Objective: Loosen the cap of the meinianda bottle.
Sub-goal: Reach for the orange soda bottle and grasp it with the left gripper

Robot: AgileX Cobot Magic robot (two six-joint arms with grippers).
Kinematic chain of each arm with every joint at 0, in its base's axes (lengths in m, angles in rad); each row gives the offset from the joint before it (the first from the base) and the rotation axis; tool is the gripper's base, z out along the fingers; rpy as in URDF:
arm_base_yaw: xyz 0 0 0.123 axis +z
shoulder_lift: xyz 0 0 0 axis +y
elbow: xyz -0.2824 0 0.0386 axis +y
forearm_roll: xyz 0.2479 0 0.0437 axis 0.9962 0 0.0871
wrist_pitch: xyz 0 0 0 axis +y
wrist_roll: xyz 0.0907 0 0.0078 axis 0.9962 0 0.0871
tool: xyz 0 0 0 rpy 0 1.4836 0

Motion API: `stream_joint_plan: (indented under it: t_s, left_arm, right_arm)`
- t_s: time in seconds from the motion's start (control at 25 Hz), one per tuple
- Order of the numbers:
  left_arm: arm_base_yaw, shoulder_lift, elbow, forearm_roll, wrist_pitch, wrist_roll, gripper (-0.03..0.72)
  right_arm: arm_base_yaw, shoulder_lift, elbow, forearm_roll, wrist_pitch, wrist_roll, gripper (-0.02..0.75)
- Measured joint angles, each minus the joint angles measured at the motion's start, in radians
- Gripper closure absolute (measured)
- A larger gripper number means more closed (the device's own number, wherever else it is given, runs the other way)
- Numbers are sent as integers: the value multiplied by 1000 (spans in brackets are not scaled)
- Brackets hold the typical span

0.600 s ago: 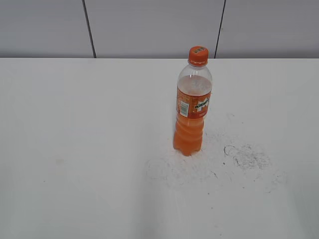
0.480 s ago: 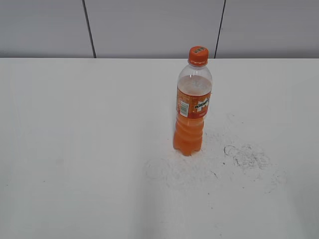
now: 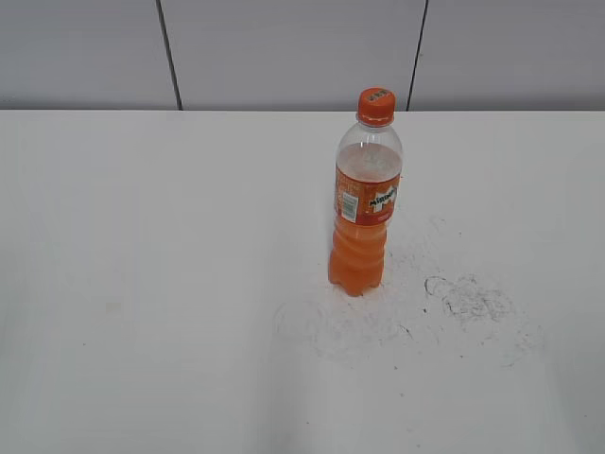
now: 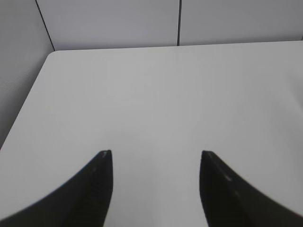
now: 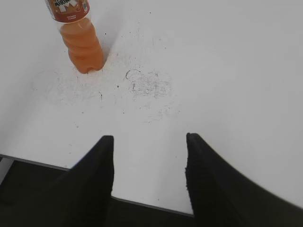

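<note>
I work in what looks like a lab or test room: a bare white bench (image 3: 142, 284) runs to its far edge against grey wall panels (image 3: 284, 47) with dark seams, and dark scuff marks (image 3: 468, 298) scar the bench's right half.

meinianda bottle (image 3: 364, 203) standing alone, table (image 3: 142, 284) open around

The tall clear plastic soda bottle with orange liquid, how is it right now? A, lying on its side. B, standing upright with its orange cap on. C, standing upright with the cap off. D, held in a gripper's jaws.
B: the tall clear plastic soda bottle stands upright on the white table, small round orange cap on top, nothing gripping it.
</note>
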State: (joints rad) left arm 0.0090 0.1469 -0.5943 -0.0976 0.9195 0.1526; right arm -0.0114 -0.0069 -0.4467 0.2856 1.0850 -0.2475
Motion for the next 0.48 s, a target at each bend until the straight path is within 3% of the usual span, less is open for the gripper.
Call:
stream_joint_plan:
  t_s: [0.28, 0.48]
  left_arm:
    - [-27, 182, 27, 3, -366, 32, 234]
    - [-83, 267, 136, 3, -690, 52, 234]
  right_arm:
    - [0, 0, 0, 0, 0, 0, 371]
    - [0, 0, 0, 0, 0, 0, 371]
